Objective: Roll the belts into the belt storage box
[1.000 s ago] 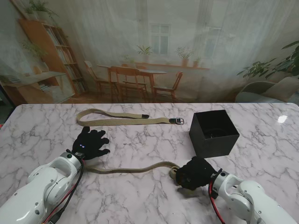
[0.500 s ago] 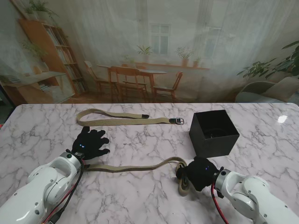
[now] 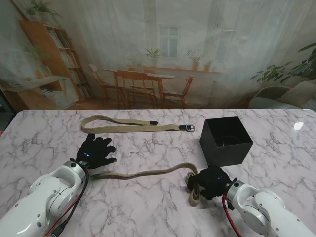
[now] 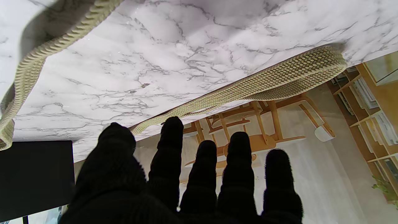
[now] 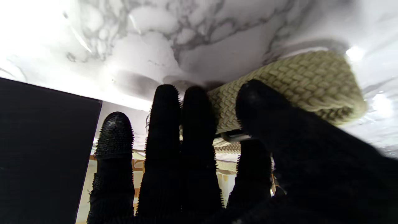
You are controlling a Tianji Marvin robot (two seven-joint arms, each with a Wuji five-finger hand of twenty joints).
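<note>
A tan woven belt [image 3: 143,173] runs across the table from beside my left hand [image 3: 96,152] to my right hand [image 3: 211,181]. The right hand is shut on the belt's rolled end [image 5: 289,90], which it holds on edge against the table. The belt's middle span arches slightly off the marble. My left hand hovers above the table with its fingers [image 4: 169,161] spread, holding nothing, just beside the belt's free end. A second tan belt [image 3: 129,125], folded double with a metal buckle [image 3: 187,128], lies farther from me. The black storage box [image 3: 225,140] stands open just beyond the right hand.
The marble table [image 3: 148,148] ends at a backdrop printed with a furnished room. The black box [image 5: 43,140] fills one side of the right wrist view, and a corner of it [image 4: 34,177] shows in the left wrist view.
My right hand has shifted right and turned the roll on edge, drawing the belt toward it. The strap's middle has lifted into a shallow arch. The left hand has stayed put.
</note>
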